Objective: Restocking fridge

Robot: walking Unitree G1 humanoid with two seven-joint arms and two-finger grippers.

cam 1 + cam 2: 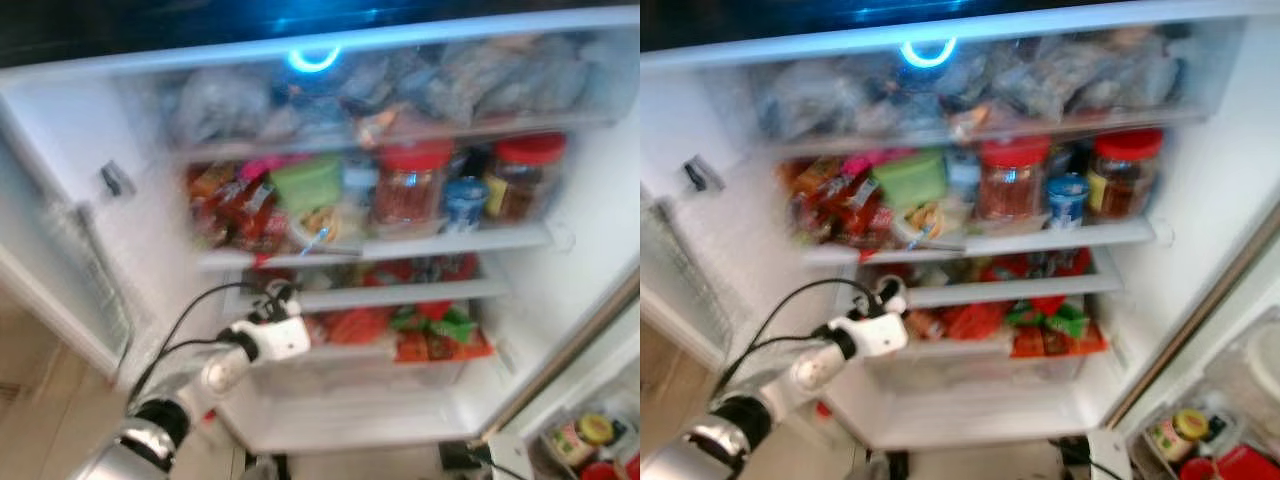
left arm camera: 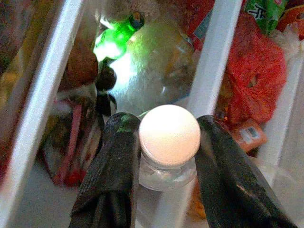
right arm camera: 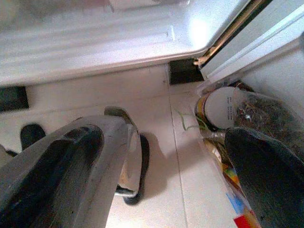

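The fridge [image 1: 560,290] stands open before me, its shelves packed with food. My left arm reaches in at the left end of the lower shelves, where my left gripper [image 1: 272,297] is. In the left wrist view my left gripper [image 2: 168,130] is shut on a clear bottle by its neck, just under its white cap [image 2: 169,134]. A black finger [image 2: 116,161] presses on each side of the neck. Behind the cap lie a green bottle [image 2: 116,35] and a red bag [image 2: 256,71]. My right gripper [image 3: 166,156] hangs open above the tiled floor, holding nothing.
Two red-lidded jars [image 1: 412,185] [image 1: 525,175], a blue and white cup [image 1: 463,203] and a green tub [image 1: 307,183] fill the middle shelf. Red and green packets [image 1: 430,330] crowd the shelf below. The left door [image 1: 60,270] swings outward; a right door bin [image 1: 590,440] holds small jars.
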